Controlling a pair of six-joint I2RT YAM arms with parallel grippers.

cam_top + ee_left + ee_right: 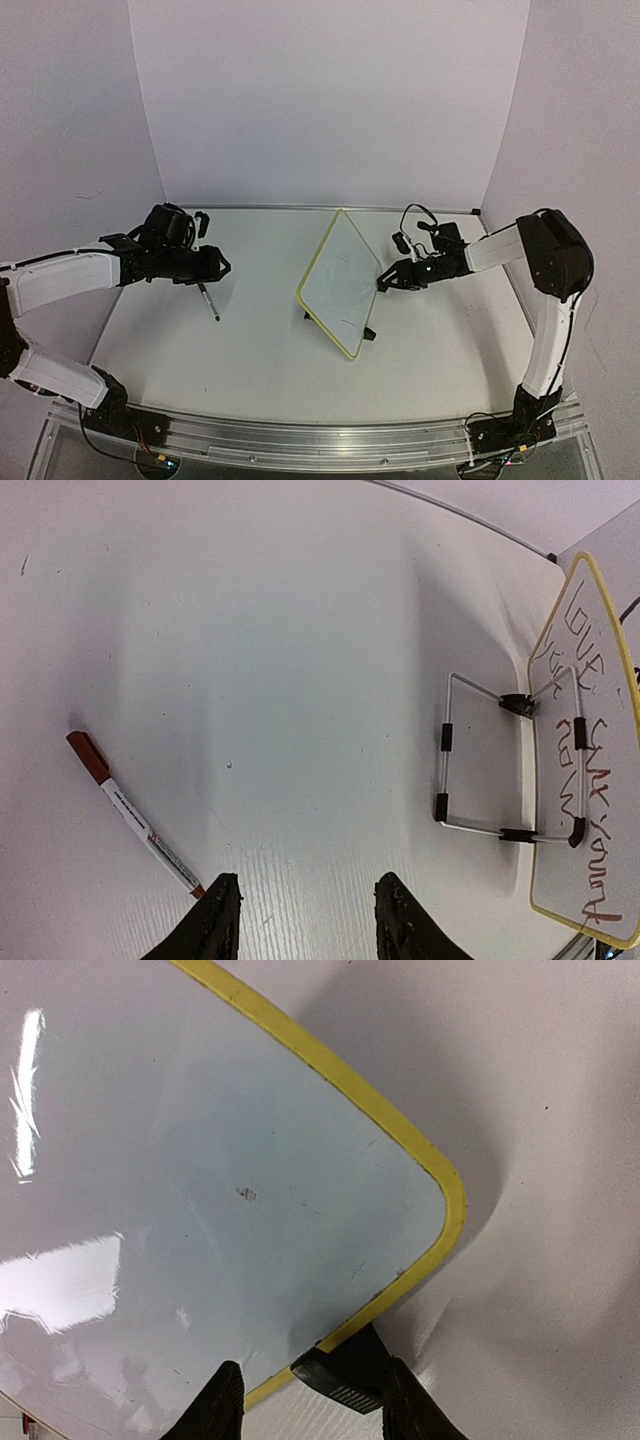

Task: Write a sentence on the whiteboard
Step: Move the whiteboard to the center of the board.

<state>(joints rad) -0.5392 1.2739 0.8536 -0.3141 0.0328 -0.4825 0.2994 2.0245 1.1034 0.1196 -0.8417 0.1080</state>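
The whiteboard (340,275) stands tilted mid-table on its wire stand (480,760), with a pale-yellow frame. In the left wrist view the whiteboard (590,780) shows the sentence (600,810) as reddish-dark handwriting in two lines, which I cannot read. The face in the right wrist view (200,1160) is blank apart from small marks. My left gripper (222,265) (310,920) is open and empty above the table. My right gripper (383,282) (315,1400) is open at the board's right edge. Its jaws stand either side of a black clip (345,1372) under the frame.
A slim red-capped marker (209,302) (130,815) lies on the table just left of my left gripper's fingers. White walls close in the back and both sides of the table.
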